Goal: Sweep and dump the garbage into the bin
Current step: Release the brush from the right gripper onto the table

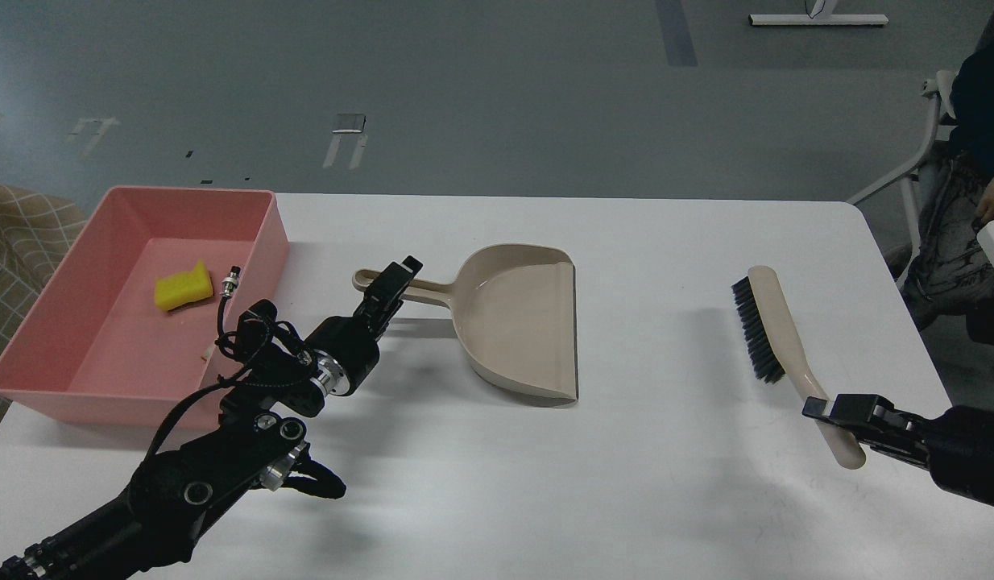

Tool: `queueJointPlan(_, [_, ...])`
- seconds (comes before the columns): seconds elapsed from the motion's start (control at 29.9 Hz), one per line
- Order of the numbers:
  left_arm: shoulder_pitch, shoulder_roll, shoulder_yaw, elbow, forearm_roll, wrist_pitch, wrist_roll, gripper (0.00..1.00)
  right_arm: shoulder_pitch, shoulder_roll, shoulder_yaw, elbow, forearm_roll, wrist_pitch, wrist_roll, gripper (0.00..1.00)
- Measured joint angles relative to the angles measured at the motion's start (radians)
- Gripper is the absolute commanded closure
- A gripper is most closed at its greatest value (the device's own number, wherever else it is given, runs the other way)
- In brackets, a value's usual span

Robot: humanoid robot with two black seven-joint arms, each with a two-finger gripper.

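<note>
The pink bin (58,322) stands at the table's left end. The yellow sponge (183,288) lies inside it, and a small off-white scrap (208,352) lies by its near right wall. The beige dustpan (517,318) rests on the table in the middle, handle pointing left. My left gripper (394,282) is at that handle, fingers on either side of it; I cannot tell whether they grip. The beige brush (775,330) with black bristles is at the right. My right gripper (827,409) is at its handle end; it holds the brush.
The white table (626,483) reaches its far edge behind the dustpan and its rounded right corner past the brush. A chair and a seated person (968,201) are off the right side. A checked cloth (22,234) lies left of the bin.
</note>
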Motion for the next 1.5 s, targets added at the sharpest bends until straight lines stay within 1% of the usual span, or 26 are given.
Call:
queueJointPlan(0.33, [0.044, 0.043, 0.028, -0.019, 0.004, -0.007, -0.003, 0.02, 0.006, 0.061, 0.001, -0.085, 0.000, 0.003, 0.000, 1.00])
queueJointPlan(0.57, [0.083, 0.091, 0.029, -0.091, 0.008, -0.010, -0.004, 0.02, 0.017, 0.098, 0.001, -0.140, 0.000, 0.012, 0.000, 1.00])
queueJointPlan(0.77, [0.111, 0.130, 0.025, -0.130, 0.008, -0.011, -0.005, 0.02, 0.018, 0.119, 0.001, -0.149, 0.000, 0.014, -0.002, 1.00])
queueJointPlan(0.8, [0.115, 0.137, 0.023, -0.135, 0.008, -0.011, -0.008, 0.02, 0.018, 0.120, 0.001, -0.149, 0.000, 0.015, -0.002, 0.96])
queueJointPlan(0.84, [0.117, 0.142, 0.022, -0.139, 0.008, -0.011, -0.012, 0.02, 0.018, 0.121, 0.001, -0.149, 0.000, 0.015, -0.002, 0.96])
queueJointPlan(0.9, [0.119, 0.149, 0.019, -0.144, 0.008, -0.011, -0.016, 0.02, 0.018, 0.121, 0.001, -0.149, 0.001, 0.015, -0.002, 0.80])
queueJointPlan(0.94, [0.119, 0.150, 0.017, -0.145, 0.008, -0.011, -0.016, 0.02, 0.018, 0.121, 0.001, -0.149, 0.001, 0.015, -0.002, 0.75])
queueJointPlan(1.0, [0.119, 0.151, 0.013, -0.146, 0.008, -0.011, -0.017, 0.02, 0.017, 0.121, 0.001, -0.148, 0.001, 0.015, -0.003, 0.60])
queueJointPlan(1.1, [0.116, 0.150, 0.011, -0.146, 0.008, -0.011, -0.017, 0.02, 0.018, 0.121, 0.001, -0.147, 0.002, 0.016, -0.007, 0.48])
queueJointPlan(1.17, [0.115, 0.149, 0.010, -0.146, 0.008, -0.011, -0.018, 0.02, 0.019, 0.120, 0.001, -0.145, 0.003, 0.016, -0.009, 0.32])
queueJointPlan(1.2, [0.115, 0.149, 0.010, -0.146, 0.008, -0.011, -0.018, 0.02, 0.019, 0.120, 0.001, -0.145, 0.003, 0.016, -0.010, 0.29])
queueJointPlan(1.24, [0.114, 0.149, 0.009, -0.146, 0.008, -0.011, -0.018, 0.02, 0.020, 0.120, 0.001, -0.145, 0.003, 0.016, -0.012, 0.22])
queueJointPlan(1.27, [0.114, 0.149, 0.009, -0.146, 0.008, -0.011, -0.018, 0.02, 0.020, 0.120, 0.001, -0.145, 0.003, 0.016, -0.013, 0.19])
queueJointPlan(1.44, [0.114, 0.150, 0.009, -0.146, 0.008, -0.011, -0.018, 0.02, 0.020, 0.120, 0.001, -0.143, 0.005, 0.016, -0.019, 0.11])
queueJointPlan(1.5, [0.114, 0.155, 0.008, -0.148, 0.008, -0.011, -0.018, 0.02, 0.020, 0.119, 0.002, -0.138, 0.005, 0.015, -0.021, 0.10])
